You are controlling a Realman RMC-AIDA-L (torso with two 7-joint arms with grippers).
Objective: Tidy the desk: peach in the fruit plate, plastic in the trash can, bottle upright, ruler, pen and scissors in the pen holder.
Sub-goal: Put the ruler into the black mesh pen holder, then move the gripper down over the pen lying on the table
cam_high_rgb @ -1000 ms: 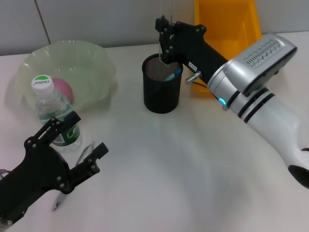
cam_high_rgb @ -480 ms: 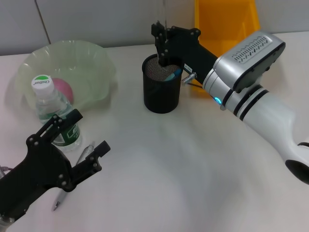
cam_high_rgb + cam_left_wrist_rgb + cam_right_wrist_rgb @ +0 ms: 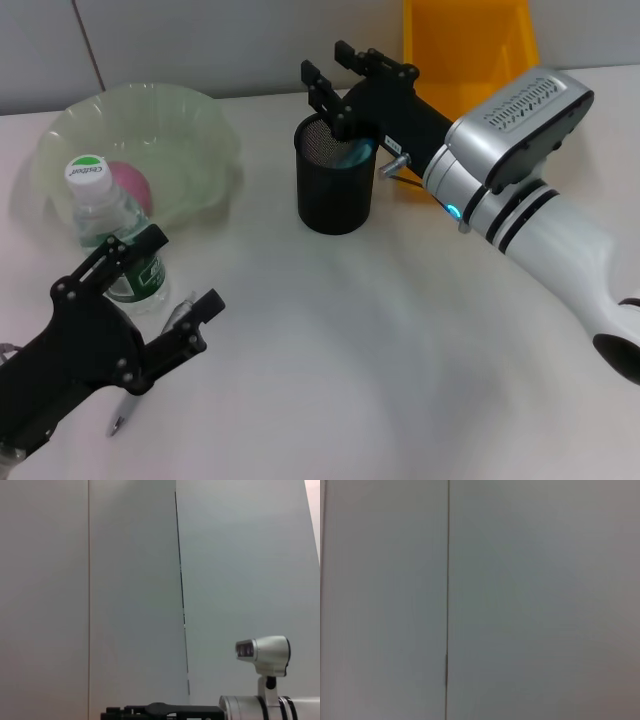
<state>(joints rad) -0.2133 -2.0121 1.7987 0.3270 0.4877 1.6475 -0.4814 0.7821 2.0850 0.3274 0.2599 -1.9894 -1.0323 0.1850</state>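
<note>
Right gripper (image 3: pixel 345 82) poised just above the rim of the pen holder (image 3: pixel 335 190), fingers only partly apart and empty. Reads as a drop position: directly over the mouth, so that anything let go falls straight in rather than catching the mesh wall. Something blue (image 3: pixel 355 155) leaning inside the pen holder against its right side, possibly a scissors handle; too little showing to be sure. No ruler made out anywhere.

Well to the left of the pen holder and nearer the robot, left gripper (image 3: pixel 180 275) well above the desk, fingers also apart, gripping nothing. Seems aimed at the pen (image 3: pixel 176 318), lying flat on the table partly beneath that gripper, tip pointing toward the robot. Open presumably in order to straddle the thin barrel before closing.

Left of the pen holder, fruit plate (image 3: pixel 205 120) with the peach (image 3: pixel 133 186) already resting inside. In front of the plate, bottle (image 3: pixel 105 225) standing upright, cap on top, just beside the left gripper's upper finger; a likely thing to knock during the pen pick.

Behind the pen holder to the right, yellow trash can (image 3: pixel 470 50), contents not visible. By this judgement, only the pen left to collect.
</note>
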